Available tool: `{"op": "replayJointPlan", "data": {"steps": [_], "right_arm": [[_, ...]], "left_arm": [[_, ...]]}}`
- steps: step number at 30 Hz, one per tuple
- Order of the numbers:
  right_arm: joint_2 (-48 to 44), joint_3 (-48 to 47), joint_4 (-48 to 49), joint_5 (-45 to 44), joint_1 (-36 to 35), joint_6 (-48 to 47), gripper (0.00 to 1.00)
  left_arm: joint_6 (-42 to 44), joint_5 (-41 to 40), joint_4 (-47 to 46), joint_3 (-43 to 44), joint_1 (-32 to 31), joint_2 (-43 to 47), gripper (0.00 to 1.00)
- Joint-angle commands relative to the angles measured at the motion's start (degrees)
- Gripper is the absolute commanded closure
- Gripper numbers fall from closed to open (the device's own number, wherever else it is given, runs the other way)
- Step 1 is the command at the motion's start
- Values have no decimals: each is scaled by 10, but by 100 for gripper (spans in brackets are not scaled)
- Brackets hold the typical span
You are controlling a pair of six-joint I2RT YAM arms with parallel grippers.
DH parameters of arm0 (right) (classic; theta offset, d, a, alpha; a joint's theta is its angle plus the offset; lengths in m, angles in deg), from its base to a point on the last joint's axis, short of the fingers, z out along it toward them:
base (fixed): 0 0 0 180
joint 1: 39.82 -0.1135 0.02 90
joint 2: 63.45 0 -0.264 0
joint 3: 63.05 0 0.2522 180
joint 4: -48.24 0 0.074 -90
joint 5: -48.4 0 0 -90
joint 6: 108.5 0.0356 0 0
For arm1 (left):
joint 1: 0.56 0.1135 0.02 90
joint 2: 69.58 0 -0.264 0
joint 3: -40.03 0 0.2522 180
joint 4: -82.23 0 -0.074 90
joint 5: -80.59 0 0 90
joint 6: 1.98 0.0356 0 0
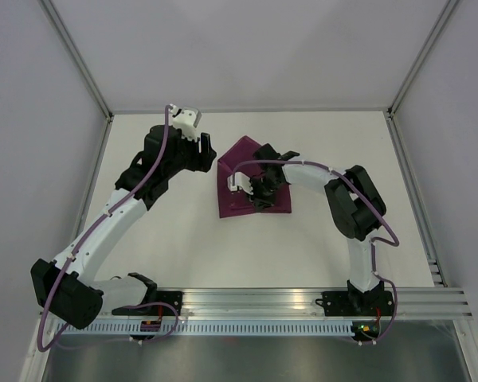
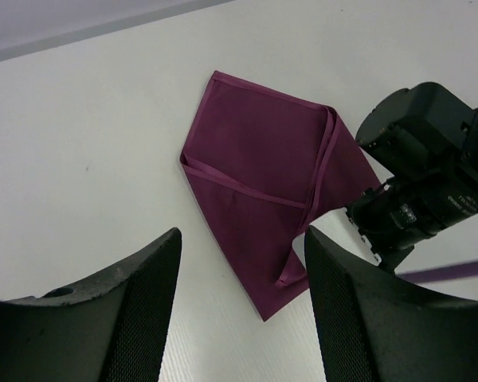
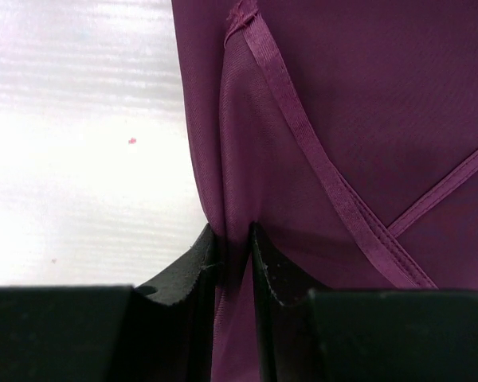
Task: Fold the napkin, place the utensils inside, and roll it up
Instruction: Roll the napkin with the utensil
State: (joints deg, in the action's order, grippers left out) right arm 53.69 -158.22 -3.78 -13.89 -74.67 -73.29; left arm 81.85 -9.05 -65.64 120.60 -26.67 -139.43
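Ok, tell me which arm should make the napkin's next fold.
Right, probably: the right gripper is shut on a pinch of the napkin, ready to pull it over. The left gripper is open, holding nothing, beside the napkin.

Top camera: the right arm (image 1: pixel 303 171) sat over a good chunk of the napkin (image 1: pixel 233 203), so the folds under it were hidden. Right wrist view cut the cloth off on three sides, and the pinched bit vanished between the fingers of the right gripper (image 3: pixel 233 235). In the left wrist view that arm blocked one napkin corner.
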Motion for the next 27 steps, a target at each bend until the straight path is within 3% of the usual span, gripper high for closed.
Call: {"op": "replayJointPlan", "data": {"steps": [1,12,21,27], "right_arm": [[72,16,-158,-14,34,-37,88],[150,-74,-282,29,78,-83,91],[180,-108,-303,42,95,-82,91],[190,-111,-301,43,100,-78,91]], "left_arm": [[-16,24,-10,9,-5,10,33],[2,21,-73,-80,-55,62,42],[61,-33,-126,-162,-162,67,45],[120,-75,-154,-179,-252,5,46]]}}
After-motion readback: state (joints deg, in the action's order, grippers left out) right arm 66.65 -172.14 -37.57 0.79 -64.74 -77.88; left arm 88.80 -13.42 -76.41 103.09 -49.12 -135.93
